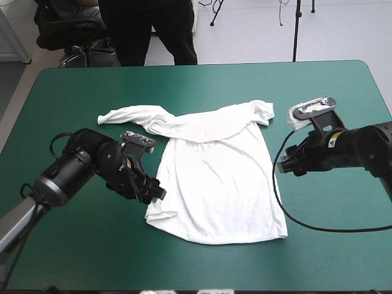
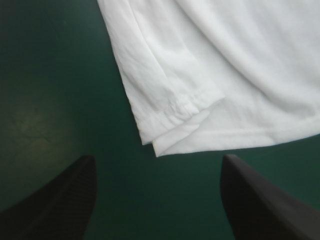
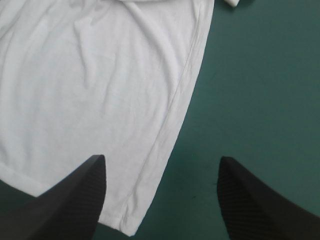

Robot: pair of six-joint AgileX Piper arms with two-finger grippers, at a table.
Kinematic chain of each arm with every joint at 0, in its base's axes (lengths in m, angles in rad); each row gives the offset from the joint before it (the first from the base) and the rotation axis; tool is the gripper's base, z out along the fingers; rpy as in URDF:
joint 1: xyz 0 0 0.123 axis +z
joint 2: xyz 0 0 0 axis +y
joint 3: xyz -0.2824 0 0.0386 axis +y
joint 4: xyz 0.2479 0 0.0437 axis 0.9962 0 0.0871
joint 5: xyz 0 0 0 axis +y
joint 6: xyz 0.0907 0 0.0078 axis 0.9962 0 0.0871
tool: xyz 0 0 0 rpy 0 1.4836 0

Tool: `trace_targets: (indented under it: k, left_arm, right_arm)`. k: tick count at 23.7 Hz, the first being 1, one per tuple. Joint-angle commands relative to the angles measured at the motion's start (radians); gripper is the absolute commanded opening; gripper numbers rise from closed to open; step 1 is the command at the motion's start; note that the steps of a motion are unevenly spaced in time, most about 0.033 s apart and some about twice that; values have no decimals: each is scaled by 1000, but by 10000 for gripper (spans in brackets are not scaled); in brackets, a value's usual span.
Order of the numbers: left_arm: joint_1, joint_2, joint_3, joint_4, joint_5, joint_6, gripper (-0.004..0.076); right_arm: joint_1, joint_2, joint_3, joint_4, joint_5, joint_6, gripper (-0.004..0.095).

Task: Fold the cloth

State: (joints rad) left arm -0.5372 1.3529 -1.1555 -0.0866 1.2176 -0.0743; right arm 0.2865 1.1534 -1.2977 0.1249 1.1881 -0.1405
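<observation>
T-shirt (image 1: pixel 217 177) lies spread flat on the teal-green table (image 1: pixel 79 245), hem toward the near edge and neck toward the far one. Its long axis runs near to far, leaning slightly, with the hem end drifting toward the right. Starting closest to me: my left hand (image 2: pixel 157 160) sits low at the near left hem corner (image 2: pixel 165 142), black fingers (image 2: pixel 60 200) standing wide apart with nothing between them. The corner lies just ahead of the gap, doubled over on itself, apart from both fingers. I read that as lined up for a pinch on that corner, not yet made. My right hand (image 3: pixel 161 159) is a bit farther up, at the shirt's right side, also open and empty. The right side seam (image 3: pixel 186 85) runs away from between its fingers, one finger over white cloth, the other over bare table. That placement looks chosen to straddle the edge. Farther on, the chest is smooth, then a band of cloth (image 1: pixel 202 131) lies folded across the shoulders. Farthest, the left sleeve (image 1: pixel 131 114) trails out toward the table's left, while the right sleeve (image 1: pixel 263 111) is tucked short.
</observation>
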Motion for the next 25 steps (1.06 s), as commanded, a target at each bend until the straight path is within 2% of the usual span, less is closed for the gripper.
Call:
trace_targets:
  k: [1,3,7,13,16,18,21,25]
  left_arm:
    - [-14,-32,126,-19,-125,-37,508]
    - [-14,-30,200,-26,-202,-37,508]
    - [-14,38,237,-20,-298,-42,494]
    - [-14,170,237,-61,-315,-26,480]
    - [-29,176,237,-59,-318,-26,398]
    - [-39,176,237,-59,-326,-30,308]
    - [-43,177,237,-59,-339,-21,176]
    - [-43,178,237,-57,-356,-21,52]
  right_arm:
    - [4,-31,28,-15,-17,16,608]
    - [4,-31,40,-15,-14,16,608]
    - [4,-31,45,-15,-16,20,608]
    - [4,-31,138,-15,-19,40,608]
    - [4,-31,183,-20,-19,42,608]
    - [18,-31,210,-22,-26,47,608]
    - [75,-31,260,-36,-30,62,608]
    - [169,-27,338,-72,-37,124,608]
